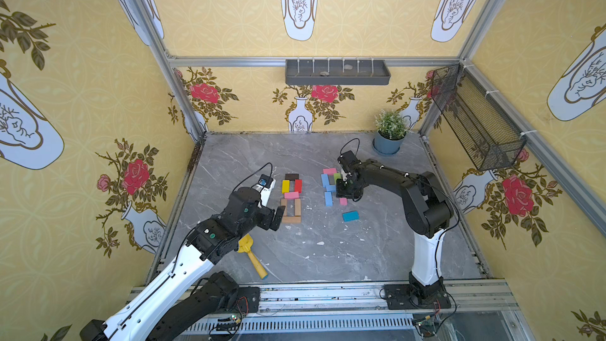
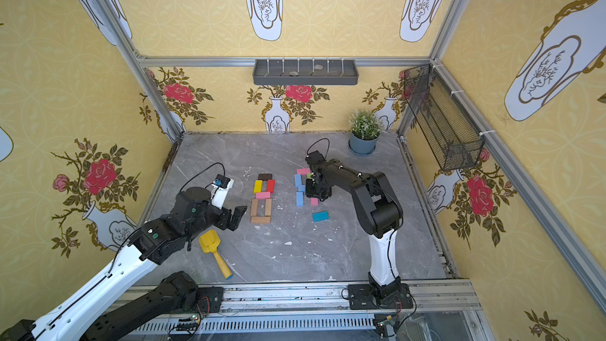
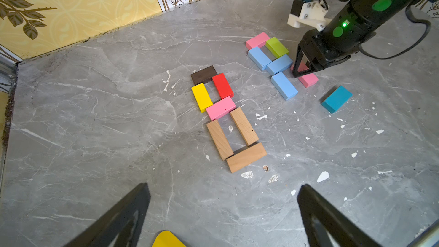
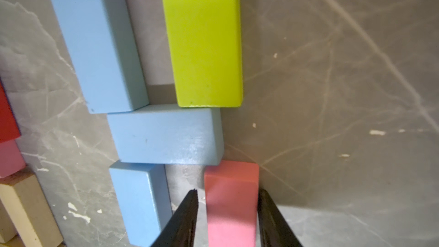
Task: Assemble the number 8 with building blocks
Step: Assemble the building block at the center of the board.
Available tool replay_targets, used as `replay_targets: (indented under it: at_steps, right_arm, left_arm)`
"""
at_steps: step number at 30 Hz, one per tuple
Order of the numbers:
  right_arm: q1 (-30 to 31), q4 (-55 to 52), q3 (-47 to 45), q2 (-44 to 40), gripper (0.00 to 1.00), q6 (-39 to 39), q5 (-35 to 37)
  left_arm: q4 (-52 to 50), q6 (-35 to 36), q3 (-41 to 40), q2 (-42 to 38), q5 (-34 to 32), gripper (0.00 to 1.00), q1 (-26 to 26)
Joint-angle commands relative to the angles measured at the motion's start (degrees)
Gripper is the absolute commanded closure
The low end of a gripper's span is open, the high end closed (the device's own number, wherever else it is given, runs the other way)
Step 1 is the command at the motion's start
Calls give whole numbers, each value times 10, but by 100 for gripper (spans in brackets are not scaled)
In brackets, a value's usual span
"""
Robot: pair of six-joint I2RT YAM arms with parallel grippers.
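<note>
Lying flat, pink block (image 4: 231, 205) parallels neighbouring light-blue block (image 4: 140, 200).

Walls (image 1: 82, 93): yellow wallpaper, red roses, white vases. Aluminium frame posts (image 1: 156, 39) at the corners. Floor (image 1: 328, 257): grey marbled slab, scattered white flecks. Grey shelf (image 1: 337, 73) on the back wall, 12 o'clock. Black wire basket (image 1: 478, 123) on the side wall, 2 o'clock. Potted plant (image 1: 390, 129) in the floor corner, 1 o'clock. Light even, shadows soft.
</note>
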Motion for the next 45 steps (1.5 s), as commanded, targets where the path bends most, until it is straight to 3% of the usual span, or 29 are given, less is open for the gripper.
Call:
replay_targets:
  at_steps: [1, 10, 18, 23, 36, 45]
  right_arm:
    - [1, 2, -7, 1, 51, -3, 8]
    - [1, 6, -21, -49, 43, 2, 14]
    - [5, -22, -81, -138, 14, 16, 27]
    - [32, -40, -127, -158, 6, 18, 61]
    - [59, -38, -172, -172, 4, 6, 81]
    - [69, -37, -165, -149, 9, -23, 77]
  left_arm:
    - [3, 1, 1, 1, 2, 0, 0]
    - [3, 0, 0, 0, 2, 0, 0]
    - [3, 1, 1, 1, 2, 0, 0]
    - [4, 0, 0, 2, 5, 0, 0]
    - [4, 1, 1, 6, 7, 0, 0]
    - [4, 1, 2, 7, 7, 0, 0]
